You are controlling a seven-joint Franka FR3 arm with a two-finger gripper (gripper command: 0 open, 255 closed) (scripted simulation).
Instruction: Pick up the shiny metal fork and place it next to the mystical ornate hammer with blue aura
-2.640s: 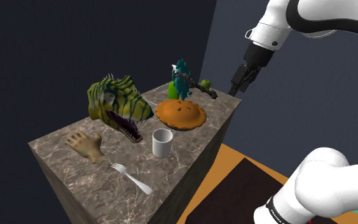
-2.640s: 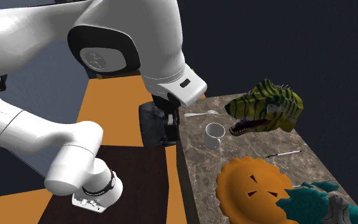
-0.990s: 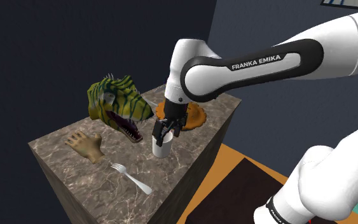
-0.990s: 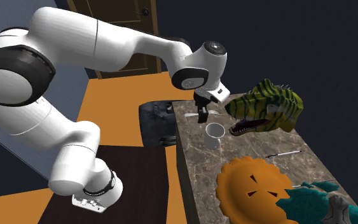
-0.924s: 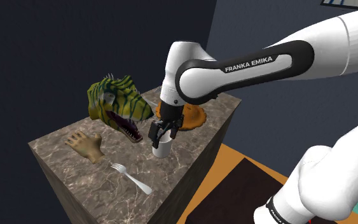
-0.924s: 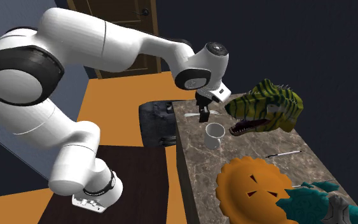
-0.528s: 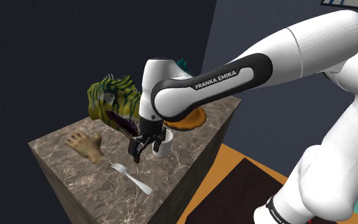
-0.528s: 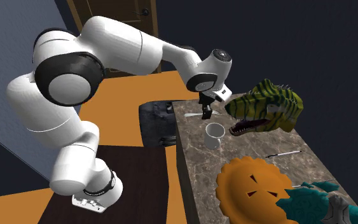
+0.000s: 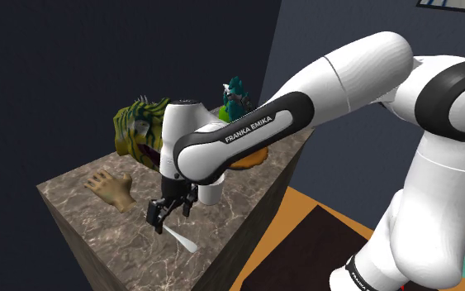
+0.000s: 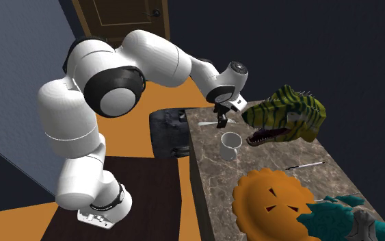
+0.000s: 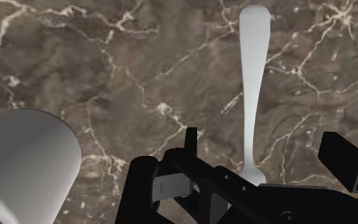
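Inspection of the table (image 9: 73,211), a block with a brown marble top. The end effector (image 9: 164,217) hung low over the end nearest the shoulder camera, pointing down at the marble. In the wrist view its two black fingers (image 11: 191,137) stood well apart, fully open; nothing was held.

The fork (image 11: 254,83) lay flat on the marble between those fingers, touched by neither. Its pale grey handle ran straight away from the end effector; its tined end was hidden behind the hand's body. In the shoulder view the tip of the handle showed just below the end effector, close to the table's front edge.

A white cup (image 9: 211,192) stood upright just beside the end effector, on the side toward the orange pie (image 10: 271,203). The pie lay beyond the cup, partly hidden by the white arm (image 9: 338,83) in the shoulder view. A green-and-yellow striped dinosaur head (image 9: 139,128), mouth open, sat at the table's edge on the shoulder view's left, near the cup and the pie. A tan model hand (image 9: 111,189) lay flat on the marble, to the shoulder view's left of the end effector and apart from it.

The ornate teal hammer (image 9: 235,94) stood at the far end of the table, behind the pie. It was well apart from the fork, with the cup and the pie between them.

The floor (image 10: 13,222) beside the table was orange; a dark mat (image 10: 150,195) lay on it under the arm's base.
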